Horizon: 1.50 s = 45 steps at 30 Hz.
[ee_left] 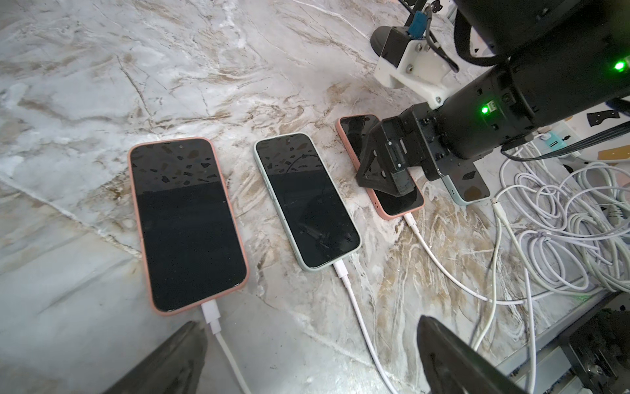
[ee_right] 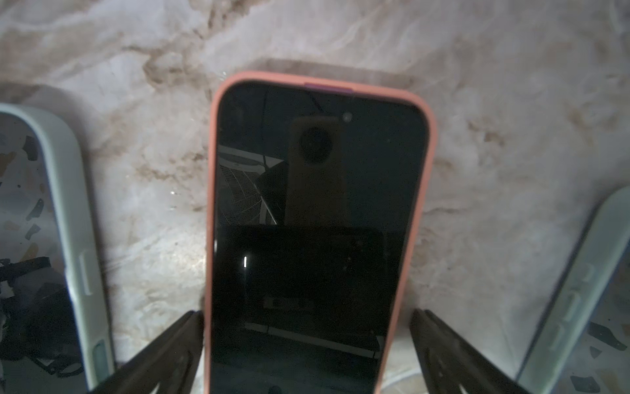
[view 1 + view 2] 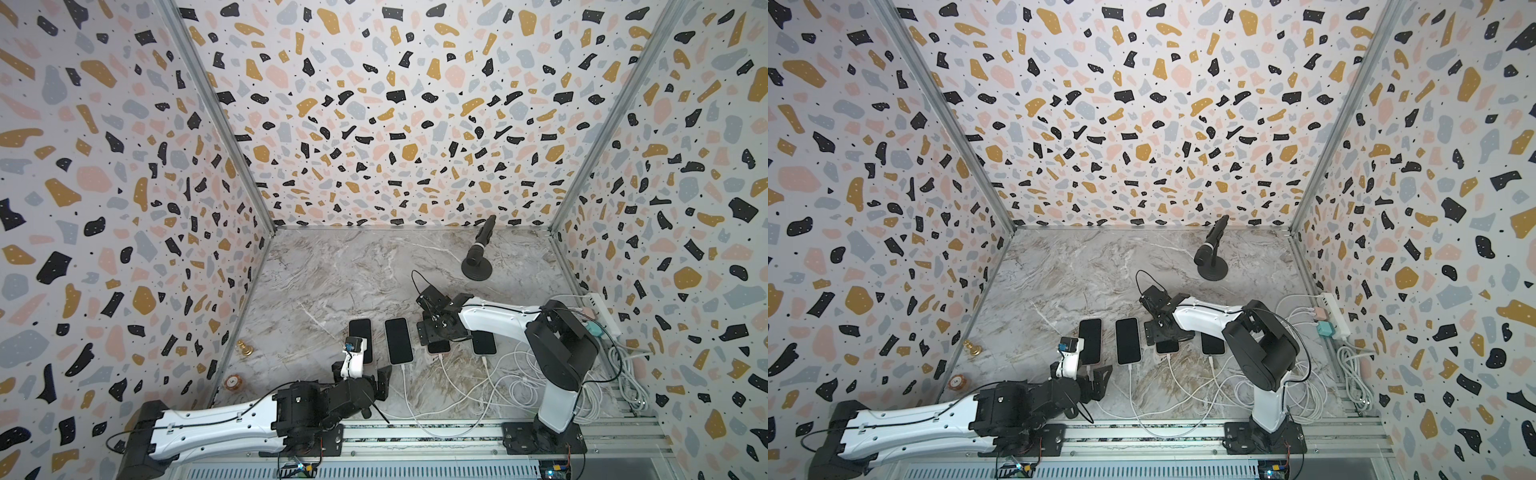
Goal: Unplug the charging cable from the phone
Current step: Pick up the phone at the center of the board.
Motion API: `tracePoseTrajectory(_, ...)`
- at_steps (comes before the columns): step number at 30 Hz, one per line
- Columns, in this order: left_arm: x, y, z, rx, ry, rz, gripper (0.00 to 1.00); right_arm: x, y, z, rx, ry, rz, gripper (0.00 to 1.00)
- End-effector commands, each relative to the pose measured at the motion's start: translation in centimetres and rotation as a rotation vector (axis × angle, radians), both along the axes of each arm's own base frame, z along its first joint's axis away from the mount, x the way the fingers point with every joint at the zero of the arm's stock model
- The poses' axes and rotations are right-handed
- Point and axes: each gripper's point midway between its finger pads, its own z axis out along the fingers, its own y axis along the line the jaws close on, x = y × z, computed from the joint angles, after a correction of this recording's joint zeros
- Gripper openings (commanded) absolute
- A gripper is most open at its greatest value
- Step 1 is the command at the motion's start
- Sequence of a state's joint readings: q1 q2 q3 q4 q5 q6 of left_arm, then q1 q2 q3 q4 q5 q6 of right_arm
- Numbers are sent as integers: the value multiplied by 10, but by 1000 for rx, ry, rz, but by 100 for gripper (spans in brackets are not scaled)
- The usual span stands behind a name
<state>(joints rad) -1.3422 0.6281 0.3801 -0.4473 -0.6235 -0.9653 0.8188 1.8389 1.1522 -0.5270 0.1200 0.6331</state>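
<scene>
Pink-cased phone [image 2: 317, 204] | right pincer [image 2: 305, 312] spread, straddling it, pointing down | left pincer [image 1: 308, 324] spread, raised

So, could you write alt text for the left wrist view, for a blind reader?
The right tool hangs open over a pink-cased phone, one of four in a row on a marble table; white cables run from them.

Right gripper [image 3: 1166, 333] hangs low over a partly hidden phone [image 3: 1167, 347], jaws apparently spread; its white cable [image 3: 1170, 360] trails away
</scene>
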Motion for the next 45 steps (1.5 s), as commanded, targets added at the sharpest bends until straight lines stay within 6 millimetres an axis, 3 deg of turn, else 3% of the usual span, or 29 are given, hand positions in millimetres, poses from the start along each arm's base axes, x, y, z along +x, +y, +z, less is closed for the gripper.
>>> tracePoseTrajectory(1,1,-3,-2,-18,3,7,100,3,3,8,-9,-6,-10,100)
tracePoseTrajectory(22,-2,-24,-23,-46,54,-20,100,-3,-8,3,-23,-9,-36,71)
tracePoseTrajectory(26,-1,-25,-28,-65,56,-15,100,-3,-4,15,35,-50,-18,59)
tracePoseTrajectory(32,1,-41,-18,-142,16,-52,100,-3,-9,43,86,-130,-19,49)
tracePoseTrajectory(39,-8,-78,-5,-244,-12,-201,100,-7,-9,74,170,-190,-7,45)
tracePoseTrajectory(45,-12,-109,-19,-239,-5,-290,100,-11,-10,93,213,-210,2,44)
